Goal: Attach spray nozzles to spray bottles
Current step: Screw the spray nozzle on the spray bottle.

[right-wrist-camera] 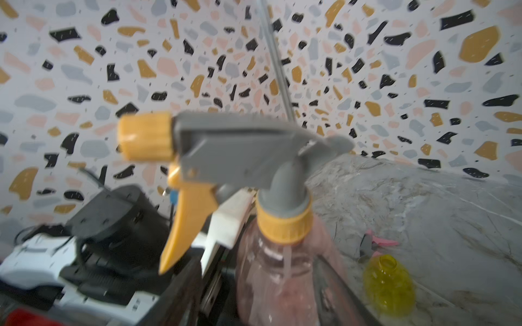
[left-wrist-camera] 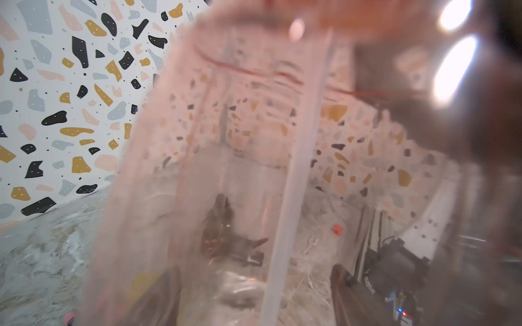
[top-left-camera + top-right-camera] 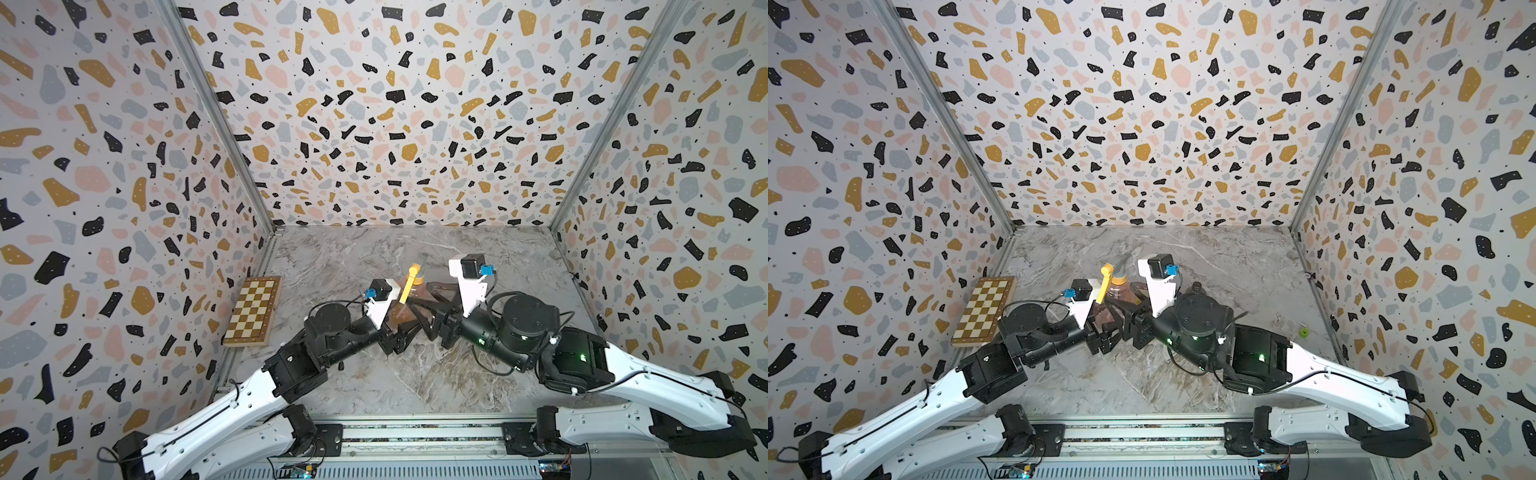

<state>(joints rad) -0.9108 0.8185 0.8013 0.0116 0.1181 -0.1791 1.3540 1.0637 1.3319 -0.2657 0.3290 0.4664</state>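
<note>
A pale pink spray bottle [image 1: 279,285] is held up over mid-table with a grey spray nozzle [image 1: 243,152] with an orange trigger [image 3: 405,291] seated on its neck; the dip tube [image 2: 293,180] runs down inside. My left gripper [image 3: 398,332] is shut on the bottle's belly, which fills the left wrist view. My right gripper [image 1: 260,293] is open, its fingers [image 1: 180,285] flanking the bottle with a gap on one side. A yellow spray bottle [image 1: 388,285] lies beyond, beside a pink-triggered nozzle [image 1: 378,242]. A dark nozzle [image 2: 223,225] shows blurred through the pink plastic.
A folded chessboard [image 3: 253,309] lies against the left wall. In a top view a small yellow-green object [image 3: 1304,331] sits near the right wall. Patterned walls close in the marble table [image 3: 415,386] on three sides.
</note>
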